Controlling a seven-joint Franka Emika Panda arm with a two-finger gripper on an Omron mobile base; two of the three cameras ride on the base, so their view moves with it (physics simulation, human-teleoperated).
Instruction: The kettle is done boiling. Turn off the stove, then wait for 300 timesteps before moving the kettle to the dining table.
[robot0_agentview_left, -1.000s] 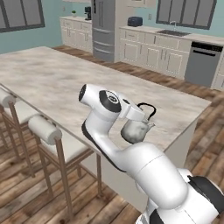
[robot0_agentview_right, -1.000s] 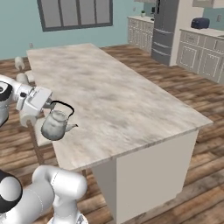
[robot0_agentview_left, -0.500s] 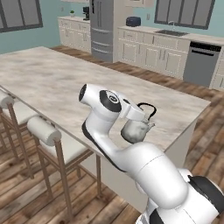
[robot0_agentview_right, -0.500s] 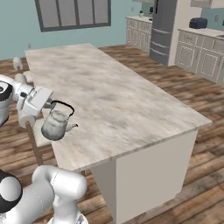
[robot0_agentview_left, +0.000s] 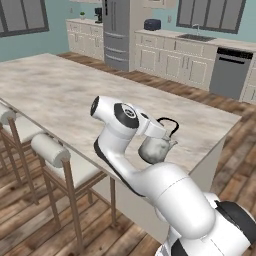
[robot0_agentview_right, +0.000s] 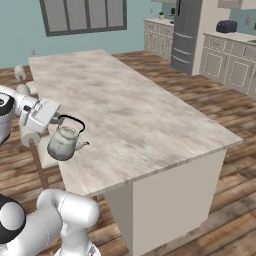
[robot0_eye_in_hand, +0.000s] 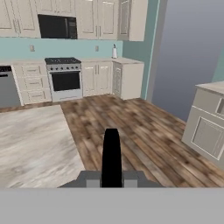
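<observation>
The small silver-grey kettle (robot0_agentview_left: 156, 149) (robot0_agentview_right: 64, 144) hangs upright by its thin black arched handle (robot0_eye_in_hand: 111, 155), with my gripper (robot0_agentview_left: 163, 130) (robot0_agentview_right: 63, 119) shut on the handle. It sits low over the stool-side edge of the dining table (robot0_agentview_left: 60, 95) (robot0_agentview_right: 125, 110), near the table's end; I cannot tell whether its base touches the marbled top. In the hand view the handle stands edge-on between the fingers, with the table (robot0_eye_in_hand: 30, 144) at lower left. Across the wooden floor, the stove (robot0_eye_in_hand: 64, 78) stands against the far wall.
Cushioned stools (robot0_agentview_left: 50, 150) (robot0_agentview_right: 30, 136) stand along the table's near side below the arm. A black microwave (robot0_eye_in_hand: 54, 26) hangs above the stove. The fridge (robot0_agentview_left: 117, 30), dishwasher (robot0_agentview_left: 230, 72) and wall cabinets line the far wall. Open wooden floor lies past the table's end.
</observation>
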